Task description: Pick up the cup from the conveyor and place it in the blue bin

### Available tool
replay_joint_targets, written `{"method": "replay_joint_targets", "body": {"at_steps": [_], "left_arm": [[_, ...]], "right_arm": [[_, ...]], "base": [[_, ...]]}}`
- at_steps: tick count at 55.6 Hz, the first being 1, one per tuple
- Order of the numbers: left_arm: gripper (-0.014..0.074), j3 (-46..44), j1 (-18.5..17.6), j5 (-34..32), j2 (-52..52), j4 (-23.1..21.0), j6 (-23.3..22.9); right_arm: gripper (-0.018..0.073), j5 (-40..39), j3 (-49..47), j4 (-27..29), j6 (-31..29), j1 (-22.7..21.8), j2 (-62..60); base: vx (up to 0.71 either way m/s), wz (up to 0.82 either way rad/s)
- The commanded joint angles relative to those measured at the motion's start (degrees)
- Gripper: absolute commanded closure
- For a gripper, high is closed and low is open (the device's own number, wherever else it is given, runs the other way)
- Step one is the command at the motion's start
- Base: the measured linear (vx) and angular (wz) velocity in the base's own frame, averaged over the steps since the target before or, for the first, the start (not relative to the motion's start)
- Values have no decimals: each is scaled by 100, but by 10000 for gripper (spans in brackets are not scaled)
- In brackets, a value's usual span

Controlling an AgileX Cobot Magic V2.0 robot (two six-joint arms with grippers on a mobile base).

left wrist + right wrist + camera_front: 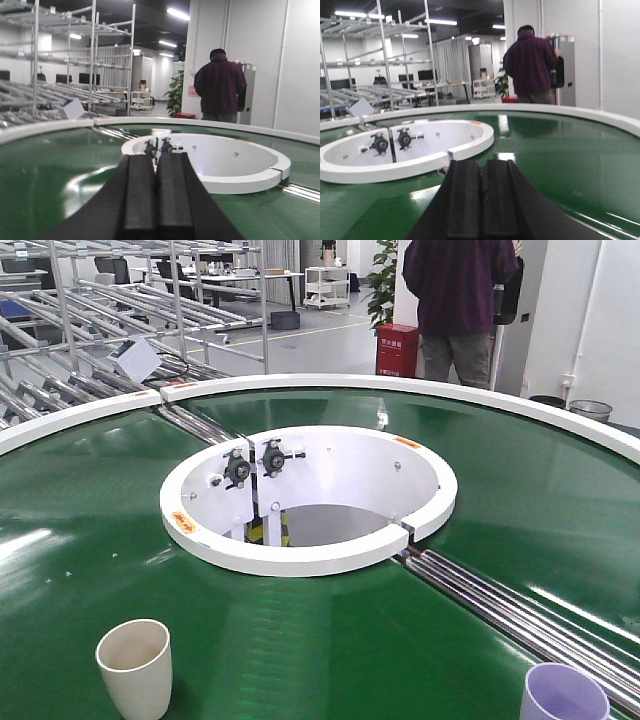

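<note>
Item 1. The conveyor [90, 540]: a ring of glossy dark green belt with white curved rims. Its central opening [340, 475] is round and white-walled, with two black fittings on the inner wall at 10 o'clock. Steel rollers [500, 605] run from the opening out toward 4 o'clock, and a second set runs toward 10 o'clock.

Item 2. Cream cup [133, 665]: upright on the belt at 7 o'clock of the opening, mouth up, apart from everything else.

Item 3. Lilac cup [563, 692]: upright on the belt at 5 o'clock of the opening, just beside the rollers, its lower part cut off by the frame edge.

Item 4. My left claw [157, 159]: clenched, the two black fingers pressed flat together with nothing between them, held above the belt and pointing at the opening. Neither cup shows in its view.

Item 5. My right claw [481, 164]: likewise clenched on nothing, above the belt, with the opening at its 10 o'clock.

Item 6. Surroundings: a person [455, 290] in a dark purple top stands beyond the far rim at 1 o'clock, back turned. A red box [398, 348] sits beside them, and metal racks [90, 310] stand at 11 o'clock.
</note>
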Motion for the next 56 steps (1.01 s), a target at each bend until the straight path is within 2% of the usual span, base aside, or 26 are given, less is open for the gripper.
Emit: {"method": "replay_joint_targets", "body": {"at_steps": [1, 7, 11, 24, 32, 38, 44, 51, 56], "left_arm": [[599, -817, -12, 128, -8, 303, 370], [597, -1674, -12, 1268, 376, 526, 516], [592, -2234, -12, 1798, 859, 695, 516], [541, -2576, -12, 1939, 2288, 695, 516], [438, -2576, -12, 2031, 2998, 695, 516], [291, -2576, -12, 2026, 3421, 695, 516], [174, -2576, -12, 2038, 3718, 695, 509], [146, -2517, -12, 2002, 3988, 353, 298], [146, -2591, -12, 2138, 4288, 280, 237]], "right_arm": [[568, -31, -745, -73, -96, -13, 115], [568, 643, -1581, -92, -127, -13, 607], [568, 939, -1965, -143, -127, -13, 1049], [561, 969, -2092, -177, -80, -19, 2526], [519, 858, -2092, -177, -58, -19, 3249], [428, 772, -2092, -171, -39, -19, 3551], [286, 750, -2092, -171, -39, -19, 3683], [118, 740, -2092, -171, -39, -19, 3733], [45, 681, -2092, -171, -39, -19, 3733]], "base": [[0, 0], [0, 0], [0, 0], [0, 0], [0, 0], [0, 0], [0, 0], [0, 0], [0, 0]]}}
